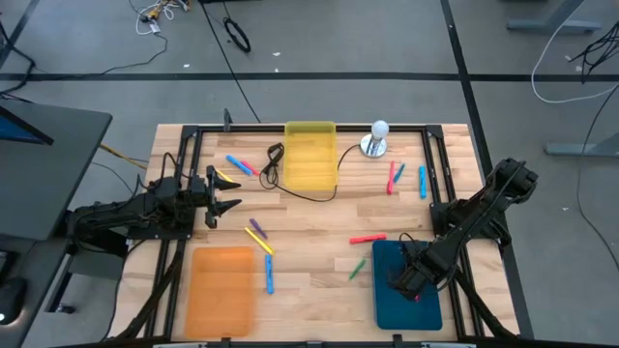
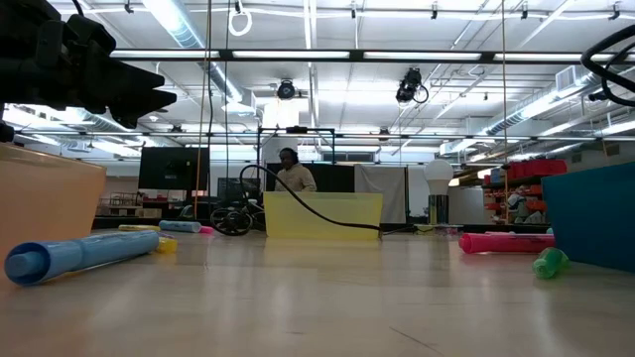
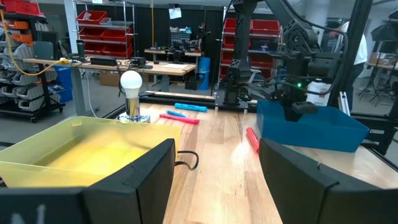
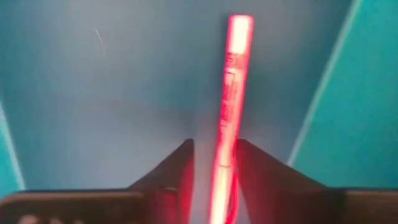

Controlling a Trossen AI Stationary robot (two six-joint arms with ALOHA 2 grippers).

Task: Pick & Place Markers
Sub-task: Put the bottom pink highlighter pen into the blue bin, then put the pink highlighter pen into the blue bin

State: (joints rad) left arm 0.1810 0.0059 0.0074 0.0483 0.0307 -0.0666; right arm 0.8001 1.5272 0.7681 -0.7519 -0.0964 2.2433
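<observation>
Right gripper (image 1: pixel 404 281): down inside the teal tray (image 1: pixel 423 307); high view hides what it holds. Right wrist view: fingers closed on 1 red marker (image 4: pixel 229 106) against the tray floor.
Left gripper (image 1: pixel 230 193): open, empty, above the worktop (image 1: pixel 329 227) beside the yellow tray (image 1: pixel 309 155).
Loose markers: blue (image 2: pixel 79 256) and pink ones (image 2: pixel 506 242) in low view; others scattered on the worktop in high view.

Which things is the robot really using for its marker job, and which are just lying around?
For the job:
- red marker between the right claw's fingers, over the teal tray
- loose markers on the table
- orange tray and yellow tray
- left claw, open, waiting

Just lying about:
- black cable
- light bulb
</observation>
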